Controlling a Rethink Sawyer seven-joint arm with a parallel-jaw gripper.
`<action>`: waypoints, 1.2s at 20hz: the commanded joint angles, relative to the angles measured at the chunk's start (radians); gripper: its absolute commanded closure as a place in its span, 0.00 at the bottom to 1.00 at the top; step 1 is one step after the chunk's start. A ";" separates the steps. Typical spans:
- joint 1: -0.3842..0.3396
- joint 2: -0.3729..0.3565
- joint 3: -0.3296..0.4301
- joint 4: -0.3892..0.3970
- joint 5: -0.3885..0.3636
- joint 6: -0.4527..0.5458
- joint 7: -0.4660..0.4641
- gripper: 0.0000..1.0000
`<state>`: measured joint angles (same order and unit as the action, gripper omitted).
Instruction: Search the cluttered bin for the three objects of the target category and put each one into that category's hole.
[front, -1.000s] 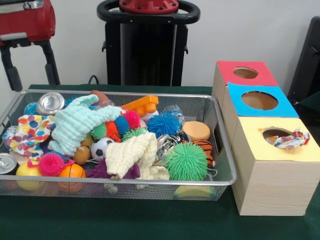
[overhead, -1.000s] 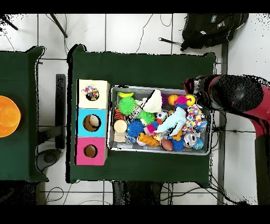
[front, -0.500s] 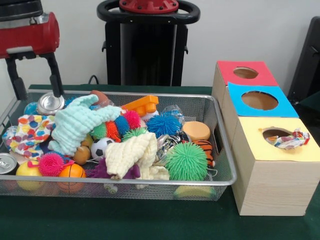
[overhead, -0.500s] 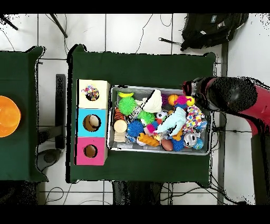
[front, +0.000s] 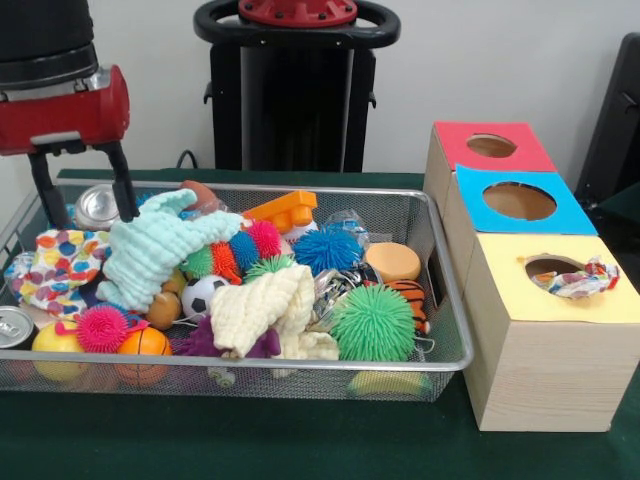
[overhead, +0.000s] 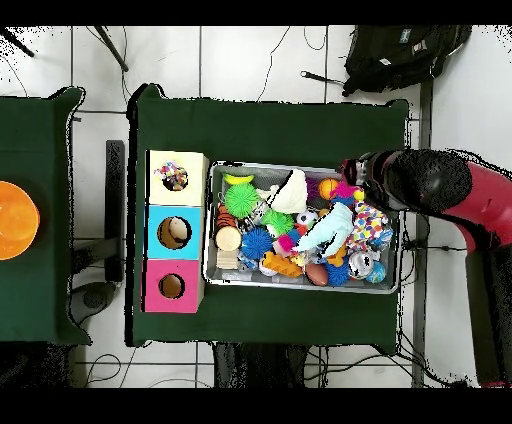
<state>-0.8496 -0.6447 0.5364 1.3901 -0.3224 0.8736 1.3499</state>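
Front view: the hand (front: 83, 195) hangs with its two fingers spread wide and nothing between them, over the far left corner of the wire bin (front: 440, 300). A patterned cloth (front: 578, 278) already sits in the hole of the yellow box (front: 560, 330), so cloths look like the target. The polka-dot cloth (front: 62, 268) lies just below the hand at the bin's left edge; it should be light, limp and non-slip, best pinched at a raised fold.

Overhead view: the hand (overhead: 352, 168) sits above the bin's corner farthest from the boxes, beside the mint cloth (overhead: 325, 232).
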 joint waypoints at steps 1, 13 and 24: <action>-0.020 0.096 0.033 -0.019 -0.045 0.011 -0.144 0.00; -0.048 0.182 0.049 -0.121 -0.051 0.066 -0.211 0.00; -0.103 0.161 0.035 -0.114 -0.059 0.116 -0.247 0.00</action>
<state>-0.9181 -0.4861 0.5364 1.2794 -0.3368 0.8740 1.3499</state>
